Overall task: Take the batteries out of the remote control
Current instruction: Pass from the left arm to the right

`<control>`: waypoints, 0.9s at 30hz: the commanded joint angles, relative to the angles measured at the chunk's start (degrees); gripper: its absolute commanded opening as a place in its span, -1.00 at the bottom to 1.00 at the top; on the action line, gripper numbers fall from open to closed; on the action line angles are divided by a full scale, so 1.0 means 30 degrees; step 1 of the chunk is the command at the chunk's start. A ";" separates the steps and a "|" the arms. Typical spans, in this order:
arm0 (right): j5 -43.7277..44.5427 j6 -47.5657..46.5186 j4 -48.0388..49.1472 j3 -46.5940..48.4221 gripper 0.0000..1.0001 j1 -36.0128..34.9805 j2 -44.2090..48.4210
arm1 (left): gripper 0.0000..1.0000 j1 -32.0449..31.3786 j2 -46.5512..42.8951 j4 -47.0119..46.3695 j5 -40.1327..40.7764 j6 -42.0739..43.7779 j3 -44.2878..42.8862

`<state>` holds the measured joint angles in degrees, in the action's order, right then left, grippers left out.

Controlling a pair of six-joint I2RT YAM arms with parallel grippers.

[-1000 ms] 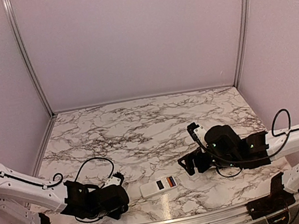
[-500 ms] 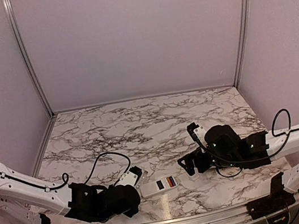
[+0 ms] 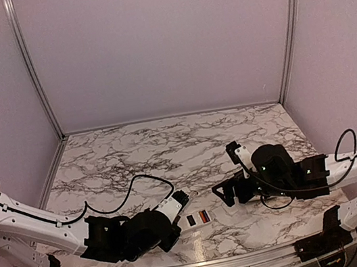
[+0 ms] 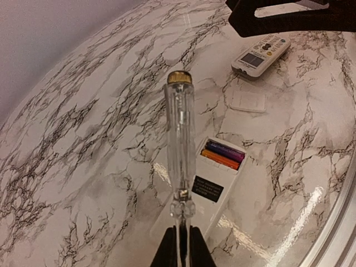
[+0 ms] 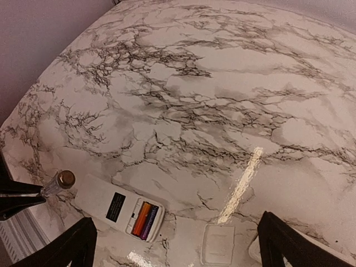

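One marble table (image 3: pixel 166 142). Right gripper (image 5: pixel 177 247): jaws spread wide, empty. Left gripper (image 4: pixel 181 253): jaws pinching clear screwdriver (image 4: pixel 180 144) over near remote (image 4: pixel 208 192), compartment open. Cover (image 4: pixel 248 101) right of it. Batteries (image 4: pixel 222 154), orange and purple, seated inside.

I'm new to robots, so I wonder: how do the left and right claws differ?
The left claw is shut on a clear-handled tool; the right claw is wide open and empty. The left claw sits at the plain end of the remote, the right claw past its battery end. Both hang low over the marble table.
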<state>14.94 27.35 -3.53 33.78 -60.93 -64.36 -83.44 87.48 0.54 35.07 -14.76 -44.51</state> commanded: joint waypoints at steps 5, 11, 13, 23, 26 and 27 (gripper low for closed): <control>-0.1571 -0.0008 -0.1216 0.0371 0.97 -0.0201 0.2372 | -1.00 -0.0070 -0.0332 -0.3956 0.0051 0.5549 -0.0341; -0.4693 -0.0395 -0.2294 0.0722 0.97 -0.0033 0.3834 | -1.00 0.0197 0.0194 -0.5123 -0.2879 0.7647 -0.0232; -0.6404 -0.0415 -0.2743 0.0855 0.97 0.0209 0.3962 | -1.00 0.0320 0.0306 -0.5251 -0.3974 0.8069 -0.0282; -1.1210 -0.0315 -0.4265 0.1709 0.97 0.1625 0.2946 | -1.00 0.0999 0.0430 -0.5404 -0.7048 0.8873 -0.1061; -1.1805 -0.0195 -0.4316 0.2051 0.97 0.1762 0.2379 | -1.00 0.1090 0.0346 -0.5558 -0.7758 0.8997 -0.1024; -1.1945 -0.0166 -0.4315 0.2200 0.97 0.1771 0.2135 | -1.00 0.1134 0.0367 -0.5546 -0.7826 0.8943 -0.1102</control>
<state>-16.47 26.70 -14.39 37.01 -56.34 -55.90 -80.55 88.12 -13.93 15.40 10.94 -46.02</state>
